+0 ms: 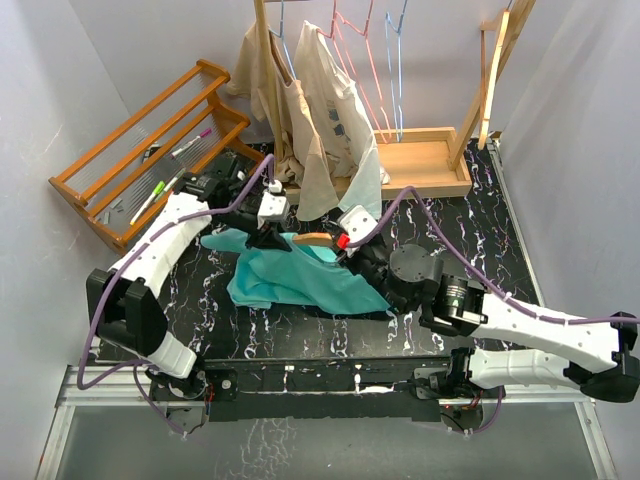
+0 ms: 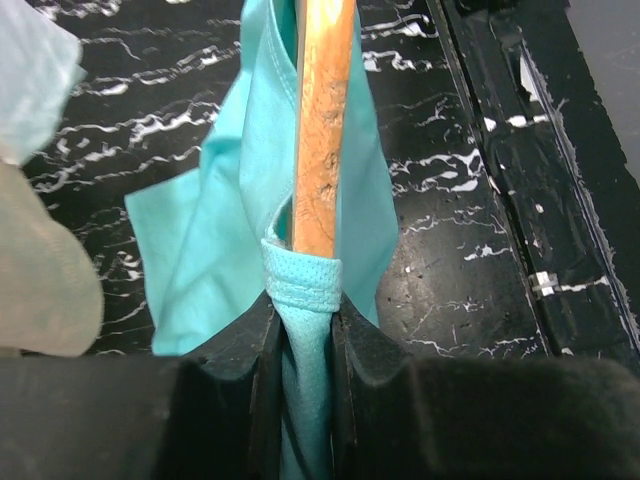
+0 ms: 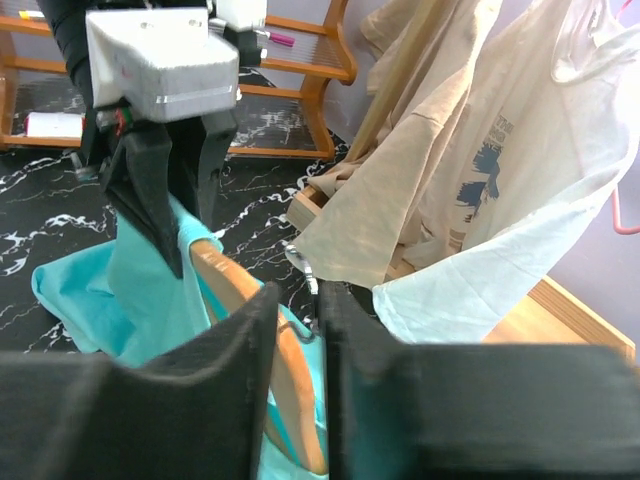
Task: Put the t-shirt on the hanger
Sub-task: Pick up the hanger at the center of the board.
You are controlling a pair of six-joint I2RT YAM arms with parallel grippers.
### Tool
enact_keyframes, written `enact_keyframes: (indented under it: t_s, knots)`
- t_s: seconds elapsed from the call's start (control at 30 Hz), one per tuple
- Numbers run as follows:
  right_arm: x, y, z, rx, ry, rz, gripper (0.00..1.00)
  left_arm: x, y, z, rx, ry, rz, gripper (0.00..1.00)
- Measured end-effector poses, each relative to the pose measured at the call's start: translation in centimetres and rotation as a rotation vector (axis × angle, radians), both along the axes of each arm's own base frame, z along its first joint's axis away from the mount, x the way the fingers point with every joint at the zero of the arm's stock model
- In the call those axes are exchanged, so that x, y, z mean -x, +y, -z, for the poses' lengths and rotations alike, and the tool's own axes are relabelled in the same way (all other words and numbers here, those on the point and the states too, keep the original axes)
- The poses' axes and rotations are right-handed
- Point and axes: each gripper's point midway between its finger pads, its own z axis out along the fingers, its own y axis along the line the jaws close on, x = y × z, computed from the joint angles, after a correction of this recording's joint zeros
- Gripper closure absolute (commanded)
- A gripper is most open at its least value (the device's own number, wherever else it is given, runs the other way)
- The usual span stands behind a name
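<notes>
T-shirt (image 1: 300, 285): soft, light, limp; it should handle best by the doubled neck hem.
Hanger (image 1: 318, 238): stiff wood, one arm pushed into the neck opening, held above the counter (image 1: 480, 230).
Left claw (image 2: 305, 312): clenched on the neck hem, with the hanger arm just past its tips.
Right claw (image 3: 300, 300): opening on the hanger near the hook.
T-shirt body: draped onto the counter between the arms.

In the left gripper (image 2: 305, 335) the t-shirt (image 2: 215, 230) is matt cloth, its hem finely dotted; just beyond, the hanger (image 2: 322, 120) is grainy wood.
</notes>
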Motion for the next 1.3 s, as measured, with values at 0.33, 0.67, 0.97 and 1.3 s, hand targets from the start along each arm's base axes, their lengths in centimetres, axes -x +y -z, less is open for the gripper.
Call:
enact_keyframes:
  t_s: [0.33,0.67,0.97,1.3]
  knots:
    - [1.5,-2.5,-2.8,-0.097,0.024,-0.016,0.35,-3.8,2.6,-6.9,0.093,-0.046,-0.116,1.00]
    - [2.3,-4.9,-3.7,-0.082,0.068,-0.008,0.35,-4.4,3.4,-9.0,0.152,0.032,-0.128,1.00]
    - [1.7,-2.7,-8.5,-0.073,0.051,-0.030,0.36,-3.9,2.9,-11.5,0.218,0.061,-0.138,1.00]
    - [-6.3,6.1,-8.5,-0.009,0.085,-0.137,0.35,-7.3,3.1,-9.4,0.327,0.236,-0.301,1.00]
